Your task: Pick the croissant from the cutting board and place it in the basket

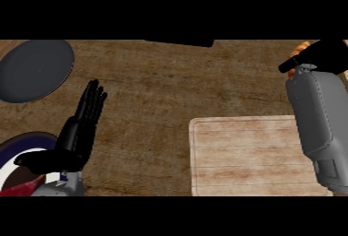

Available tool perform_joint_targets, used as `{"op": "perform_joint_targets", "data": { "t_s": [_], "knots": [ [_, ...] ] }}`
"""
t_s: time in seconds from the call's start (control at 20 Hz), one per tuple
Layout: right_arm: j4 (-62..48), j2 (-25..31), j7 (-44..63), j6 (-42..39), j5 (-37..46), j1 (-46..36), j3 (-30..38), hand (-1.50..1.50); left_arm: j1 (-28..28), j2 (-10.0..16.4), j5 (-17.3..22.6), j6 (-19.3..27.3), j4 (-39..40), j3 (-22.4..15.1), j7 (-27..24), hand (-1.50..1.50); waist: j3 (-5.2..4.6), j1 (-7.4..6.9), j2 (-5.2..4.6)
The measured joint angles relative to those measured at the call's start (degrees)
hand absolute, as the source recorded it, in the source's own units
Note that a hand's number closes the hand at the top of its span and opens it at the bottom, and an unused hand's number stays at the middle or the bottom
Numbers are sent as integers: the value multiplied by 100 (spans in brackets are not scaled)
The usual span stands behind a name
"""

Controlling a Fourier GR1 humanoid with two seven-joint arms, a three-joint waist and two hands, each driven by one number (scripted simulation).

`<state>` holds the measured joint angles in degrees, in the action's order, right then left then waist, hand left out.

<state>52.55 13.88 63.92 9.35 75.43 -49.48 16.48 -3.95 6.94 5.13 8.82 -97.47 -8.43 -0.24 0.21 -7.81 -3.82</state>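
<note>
The right hand (325,54) curls round the croissant (301,47), whose orange-brown edges just show beside its fingers. The cutting board (248,156) lies on the counter (156,83), nearer to me than that hand and to its left. The left hand (80,126) rests open with its fingers straight.

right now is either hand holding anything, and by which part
The right hand curls round the croissant, seemingly at its middle; the left hand holds nothing.
</note>
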Motion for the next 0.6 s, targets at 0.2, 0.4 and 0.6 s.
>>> {"op": "perform_joint_targets", "data": {
  "t_s": [0.2,0.4,0.6],
  "knots": [
    [-167,172,-6,492,540,-493,149,150,-90,-14,-10,-33,34,-58,60,0,-11,-116,0],
    [-365,220,42,832,1029,-981,316,150,-162,-7,-22,-58,83,-75,95,0,-21,-169,17],
    [-628,189,163,1069,1471,-1385,539,150,-231,-40,-60,-44,182,-101,94,0,-28,-153,30]
  ]
}}
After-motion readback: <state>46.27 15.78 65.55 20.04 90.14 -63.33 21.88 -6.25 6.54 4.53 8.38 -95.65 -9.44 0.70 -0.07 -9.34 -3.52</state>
